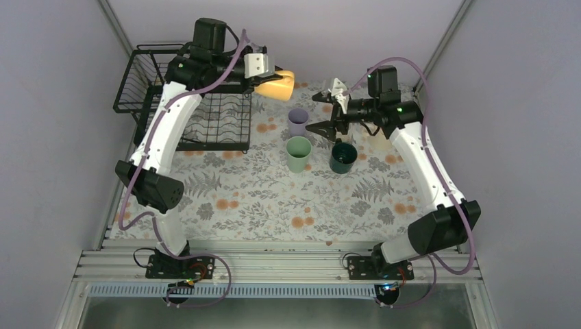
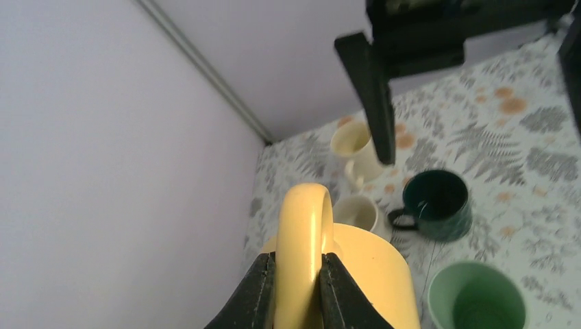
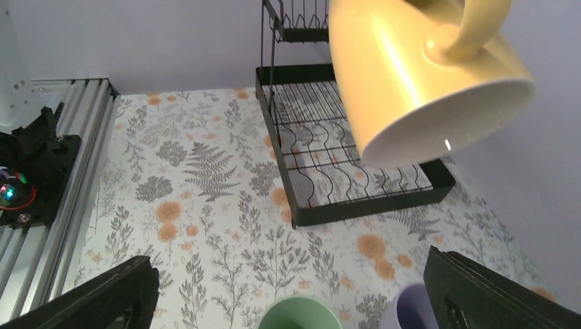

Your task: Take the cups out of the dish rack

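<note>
Two things to mind with the left gripper (image 2: 296, 267) pinching the yellow mug (image 2: 373, 271) by its handle: pass it to the wide-spread right gripper (image 1: 322, 114), and let go only once that one has closed on it.

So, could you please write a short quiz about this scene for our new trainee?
1. True or false: the right gripper is shut on a cup.
2. By which part does the left gripper hold the yellow mug? A) handle B) rim C) base
3. How many handleless cups stand on the table?

Key:
1. False. It is open and holds nothing.
2. A.
3. Two: the lavender tumbler and the mint-green tumbler.
</note>
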Controlling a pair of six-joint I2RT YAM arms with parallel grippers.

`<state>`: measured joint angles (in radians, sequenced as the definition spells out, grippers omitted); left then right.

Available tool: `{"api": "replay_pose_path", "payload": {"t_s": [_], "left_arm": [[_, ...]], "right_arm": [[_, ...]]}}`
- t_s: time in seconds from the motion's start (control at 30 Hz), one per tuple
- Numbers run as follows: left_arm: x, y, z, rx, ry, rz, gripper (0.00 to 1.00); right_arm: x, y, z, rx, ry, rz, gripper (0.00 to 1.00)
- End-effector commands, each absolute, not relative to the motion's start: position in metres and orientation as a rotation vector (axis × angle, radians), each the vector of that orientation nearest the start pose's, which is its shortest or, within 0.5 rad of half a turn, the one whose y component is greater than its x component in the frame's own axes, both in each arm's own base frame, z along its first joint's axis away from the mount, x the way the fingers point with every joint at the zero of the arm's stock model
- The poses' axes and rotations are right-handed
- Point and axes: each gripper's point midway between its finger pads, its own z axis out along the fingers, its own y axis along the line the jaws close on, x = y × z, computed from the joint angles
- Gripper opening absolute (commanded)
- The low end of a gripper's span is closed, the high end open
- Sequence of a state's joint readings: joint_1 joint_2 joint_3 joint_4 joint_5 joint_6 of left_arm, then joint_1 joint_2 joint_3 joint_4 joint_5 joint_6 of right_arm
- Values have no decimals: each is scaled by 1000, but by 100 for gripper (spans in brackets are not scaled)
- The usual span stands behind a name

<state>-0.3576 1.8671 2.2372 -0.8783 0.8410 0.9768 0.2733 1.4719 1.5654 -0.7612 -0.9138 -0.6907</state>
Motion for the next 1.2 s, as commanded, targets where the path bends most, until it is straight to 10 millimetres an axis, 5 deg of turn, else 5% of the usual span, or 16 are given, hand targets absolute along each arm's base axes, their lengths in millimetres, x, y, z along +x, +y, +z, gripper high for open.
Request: {"api": "replay_pose_path", "payload": {"t_s": [0.0,0.37,0.63,1.17], "left_arm": [[367,-299,459,1518,941,-627,2],[350,-312,459,1478,760,-730,2],[349,-323,454,1441,718,-738,2],[357,-319,434,1468,775,-632,2]], "right_arm": [[319,242,374,-1354,1397,828,100],[330,251,392,-1329,1320,890,100],[342,256,387,-1328,1339,925,99],[316,238,393,-1303,1355,768,100]]}}
